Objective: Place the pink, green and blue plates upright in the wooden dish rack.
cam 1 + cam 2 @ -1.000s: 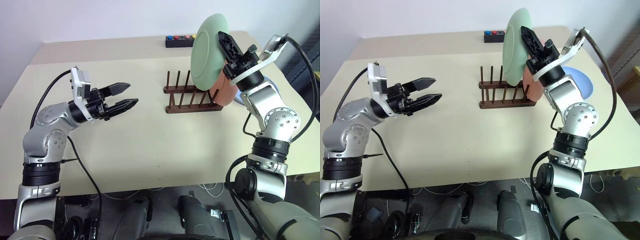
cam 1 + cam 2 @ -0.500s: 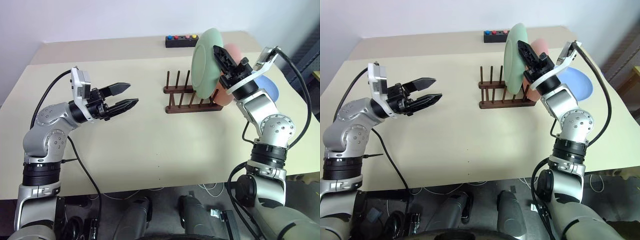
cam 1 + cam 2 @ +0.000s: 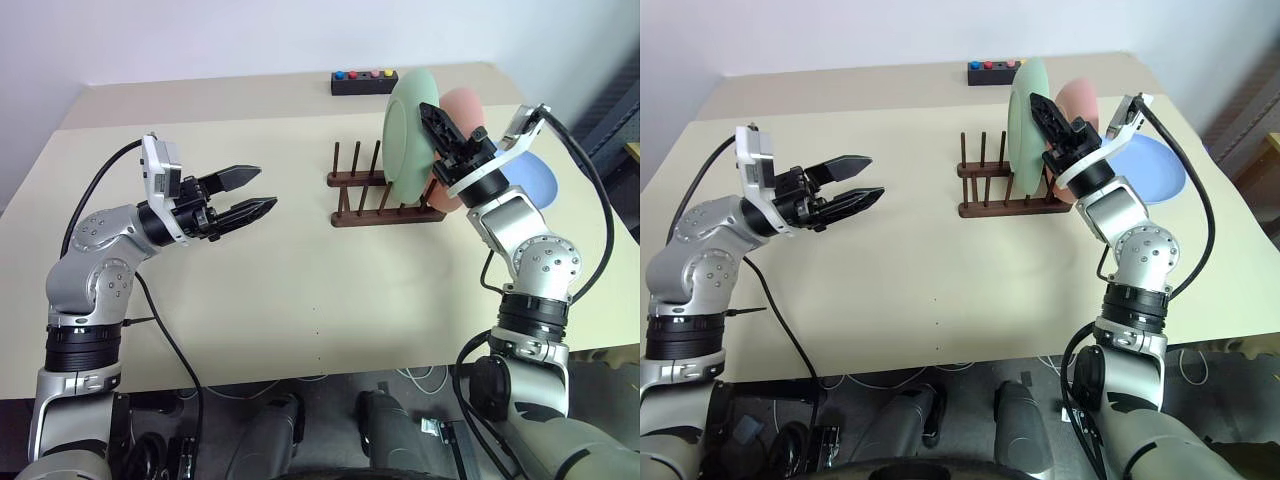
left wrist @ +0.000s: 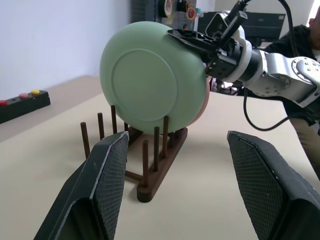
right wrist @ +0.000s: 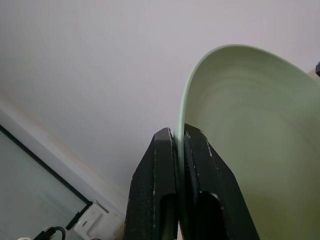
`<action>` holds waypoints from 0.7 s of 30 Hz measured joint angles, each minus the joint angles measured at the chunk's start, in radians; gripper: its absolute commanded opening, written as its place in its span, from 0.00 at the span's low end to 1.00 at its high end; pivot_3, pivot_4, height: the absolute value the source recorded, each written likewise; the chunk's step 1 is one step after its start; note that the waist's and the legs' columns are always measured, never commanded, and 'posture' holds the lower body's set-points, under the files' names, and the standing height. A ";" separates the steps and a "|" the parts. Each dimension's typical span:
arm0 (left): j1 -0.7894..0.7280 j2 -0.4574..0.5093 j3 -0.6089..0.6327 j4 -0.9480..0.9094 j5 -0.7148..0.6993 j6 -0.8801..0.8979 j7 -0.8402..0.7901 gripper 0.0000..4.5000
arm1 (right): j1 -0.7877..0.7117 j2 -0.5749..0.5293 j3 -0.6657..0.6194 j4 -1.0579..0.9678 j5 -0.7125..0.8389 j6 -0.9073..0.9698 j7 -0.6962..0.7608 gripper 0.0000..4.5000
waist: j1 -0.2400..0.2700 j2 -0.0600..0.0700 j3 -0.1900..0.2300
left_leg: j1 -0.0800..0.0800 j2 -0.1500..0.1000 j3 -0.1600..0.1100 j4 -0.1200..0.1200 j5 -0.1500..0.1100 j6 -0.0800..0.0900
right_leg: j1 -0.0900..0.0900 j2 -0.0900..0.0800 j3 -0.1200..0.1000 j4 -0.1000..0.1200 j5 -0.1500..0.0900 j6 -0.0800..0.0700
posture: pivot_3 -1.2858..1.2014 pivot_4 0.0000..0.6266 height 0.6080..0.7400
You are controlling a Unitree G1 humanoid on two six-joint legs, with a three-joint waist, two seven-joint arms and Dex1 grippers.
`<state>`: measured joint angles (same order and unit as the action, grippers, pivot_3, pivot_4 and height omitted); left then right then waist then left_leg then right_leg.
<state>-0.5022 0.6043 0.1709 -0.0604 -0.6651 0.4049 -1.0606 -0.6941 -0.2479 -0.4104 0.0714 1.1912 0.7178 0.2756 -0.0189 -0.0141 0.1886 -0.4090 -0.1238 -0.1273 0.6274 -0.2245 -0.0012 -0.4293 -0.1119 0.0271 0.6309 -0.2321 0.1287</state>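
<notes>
A pale cream table [image 3: 300, 290] against a plain light wall is setting the stage here, and the wooden dish rack [image 3: 385, 198] is our landmark toward the far side. The right gripper [image 3: 440, 120] is clamping its two black fingers tight on the rim of the green plate [image 3: 405, 120], one finger on each face, as the right wrist view is showing clearly. That green plate is standing on edge over the rack, its lower rim sitting down among the upright pegs near the rack's right end. Just behind it, at the rack's right end, the pink plate [image 3: 466, 108] is standing upright in the rack too. Beyond the rack's right end, the blue plate [image 3: 1150, 165] is lying flat on the table. Behind the rack, at the table's far edge, a small black box with coloured buttons [image 3: 362, 80] is sitting. Well off to the rack's left, the left gripper [image 3: 262, 192] is hanging above the table with fingers spread wide, holding nothing, pointing toward the rack.
</notes>
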 measured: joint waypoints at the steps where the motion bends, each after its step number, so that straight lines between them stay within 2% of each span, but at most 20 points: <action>1: 0.000 0.000 0.000 0.000 0.000 0.000 0.000 0.73 | 0.001 0.000 0.000 0.000 0.000 0.000 0.000 0.21 | 0.000 0.000 0.000 | 0.000 0.000 0.000 0.000 0.000 0.000 | 0.000 0.000 0.000 0.000 0.000 0.000 | 0.52 0.24 1.00; 8: 0.000 0.000 0.000 0.000 0.000 0.000 0.001 0.73 | 0.006 0.004 0.008 0.000 0.001 0.007 -0.002 0.98 | 0.001 0.000 0.000 | 0.000 0.000 0.000 0.000 0.000 0.000 | 0.000 0.000 0.000 0.000 0.000 0.000 | 0.52 0.24 1.00; 15: 0.000 0.000 0.000 0.000 0.000 0.000 0.002 0.73 | 0.006 0.003 0.017 -0.005 -0.017 -0.005 -0.003 0.99 | 0.001 0.000 0.000 | 0.000 0.000 0.000 0.000 0.000 0.000 | 0.000 0.000 0.000 0.000 0.000 0.000 | 0.52 0.24 1.00; 19: 0.000 0.000 0.000 0.000 0.000 0.000 0.002 0.73 | 0.003 -0.021 0.051 -0.041 -0.083 -0.034 0.026 0.99 | 0.001 0.000 0.000 | 0.000 0.000 0.000 0.000 0.000 0.000 | 0.000 0.000 0.000 0.000 0.000 0.000 | 0.52 0.24 1.00; 21: 0.000 0.000 0.000 0.000 0.000 0.000 0.001 0.73 | 0.003 -0.067 0.092 -0.055 -0.153 -0.051 0.059 0.99 | 0.001 0.000 0.000 | 0.000 0.000 0.000 0.000 0.000 0.000 | 0.000 0.000 0.000 0.000 0.000 0.000 | 0.52 0.24 1.00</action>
<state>-0.5022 0.6044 0.1709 -0.0601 -0.6647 0.4049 -1.0595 -0.6910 -0.3145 -0.3184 0.0164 1.0380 0.6667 0.3350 -0.0176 -0.0141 0.1887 -0.4090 -0.1240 -0.1272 0.6275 -0.2245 -0.0012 -0.4293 -0.1119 0.0270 0.6307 -0.2321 0.1287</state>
